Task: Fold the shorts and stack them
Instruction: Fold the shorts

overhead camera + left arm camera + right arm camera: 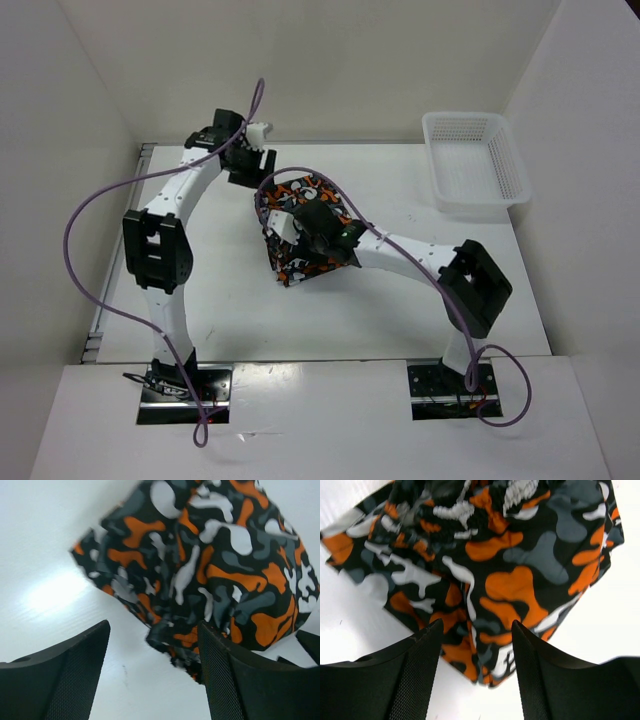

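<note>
White bench (220,290) boxed in by white walls (350,60), with a white mesh basket (475,165) at its far right corner. The folded shorts (288,265) lie mid-bench. Left jaws gape wide, grasping nothing (cloth just beside them). Right jaws are likewise parted, over the shorts.

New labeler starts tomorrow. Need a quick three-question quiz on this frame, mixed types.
1. Fill in: the left hand is ____ (open or shut).
2. True or false: the shorts lie inside the white mesh basket.
3. Which hand hangs over the middle of the shorts? A) left hand B) right hand C) neither

Key: 1 open; 2 false, they lie on the table, apart from the basket; 3 B.
</note>
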Robot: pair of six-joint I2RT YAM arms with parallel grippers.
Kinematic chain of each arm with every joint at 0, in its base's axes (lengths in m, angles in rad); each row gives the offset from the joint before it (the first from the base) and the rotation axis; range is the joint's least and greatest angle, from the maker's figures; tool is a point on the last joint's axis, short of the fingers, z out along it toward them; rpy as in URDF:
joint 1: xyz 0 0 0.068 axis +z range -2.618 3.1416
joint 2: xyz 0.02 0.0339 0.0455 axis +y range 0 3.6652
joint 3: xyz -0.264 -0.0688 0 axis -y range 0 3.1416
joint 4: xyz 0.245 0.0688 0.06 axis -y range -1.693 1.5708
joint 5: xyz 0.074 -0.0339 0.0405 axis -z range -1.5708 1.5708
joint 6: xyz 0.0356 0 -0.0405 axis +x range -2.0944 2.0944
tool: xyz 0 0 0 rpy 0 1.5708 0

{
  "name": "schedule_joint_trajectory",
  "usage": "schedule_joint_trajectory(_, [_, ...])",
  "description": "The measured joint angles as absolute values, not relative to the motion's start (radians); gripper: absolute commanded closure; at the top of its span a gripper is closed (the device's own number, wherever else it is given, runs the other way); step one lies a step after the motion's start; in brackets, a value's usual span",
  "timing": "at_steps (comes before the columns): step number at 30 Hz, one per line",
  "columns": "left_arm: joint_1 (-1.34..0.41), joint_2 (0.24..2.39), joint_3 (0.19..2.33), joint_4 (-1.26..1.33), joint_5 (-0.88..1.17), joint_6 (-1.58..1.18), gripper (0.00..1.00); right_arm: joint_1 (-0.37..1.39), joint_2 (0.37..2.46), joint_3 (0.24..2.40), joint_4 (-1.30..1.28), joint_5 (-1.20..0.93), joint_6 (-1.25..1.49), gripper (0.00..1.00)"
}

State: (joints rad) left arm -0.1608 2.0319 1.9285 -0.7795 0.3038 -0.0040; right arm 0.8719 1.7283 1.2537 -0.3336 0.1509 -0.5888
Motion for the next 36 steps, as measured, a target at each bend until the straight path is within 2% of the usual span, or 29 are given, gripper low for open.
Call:
schedule_joint_trajectory(4, [-0.209,2.073,1.875,-0.799,0.305,-0.004,0.22,0.867,1.784,1.253,-0.257,0.155,-0.604,0.51])
schedule_joint_trajectory(5, [-0.214,2.088,1.862,-0.801,0.305,-0.004,0.22,0.865,1.796,1.250,-0.238,0.157,-0.608,0.59])
schedule_joint_trajectory(7, [-0.215,2.120,1.844,-0.806,0.311,-0.004,0.27,0.863,1.813,1.245,-0.216,0.162,-0.612,0.67])
schedule_joint_trajectory(8, [-0.213,2.135,1.839,-0.810,0.314,-0.004,0.37,0.862,1.815,1.238,-0.205,0.165,-0.614,0.75])
schedule_joint_trajectory(11, [-0.210,2.159,1.832,-0.814,0.320,-0.007,0.56,0.860,1.817,1.221,-0.177,0.174,-0.619,0.87])
schedule_joint_trajectory(12, [-0.209,2.162,1.832,-0.817,0.321,-0.004,0.72,0.859,1.817,1.217,-0.172,0.177,-0.619,0.94])
schedule_joint_trajectory(14, [-0.208,2.162,1.832,-0.818,0.321,-0.006,0.83,0.859,1.817,1.216,-0.165,0.181,-0.621,1.00])
schedule_joint_trajectory(16, [-0.208,2.163,1.832,-0.818,0.320,-0.004,0.88,0.859,1.817,1.216,-0.157,0.184,-0.620,1.00])
schedule_joint_trajectory(24, [-0.203,2.206,1.887,-0.836,0.302,-0.004,0.90,0.859,1.814,1.214,-0.193,0.090,-0.635,1.00])
schedule_joint_trajectory(32, [-0.208,2.238,2.009,-0.861,0.295,-0.005,0.88,0.887,1.725,1.098,-0.206,-0.050,-0.670,1.00])
schedule_joint_trajectory(34, [-0.208,2.244,2.009,-0.859,0.281,-0.005,0.80,0.899,1.725,1.087,-0.218,-0.069,-0.671,1.00])
schedule_joint_trajectory(36, [-0.208,2.254,2.009,-0.858,0.267,-0.006,0.65,0.901,1.725,1.082,-0.234,-0.082,-0.671,0.91])
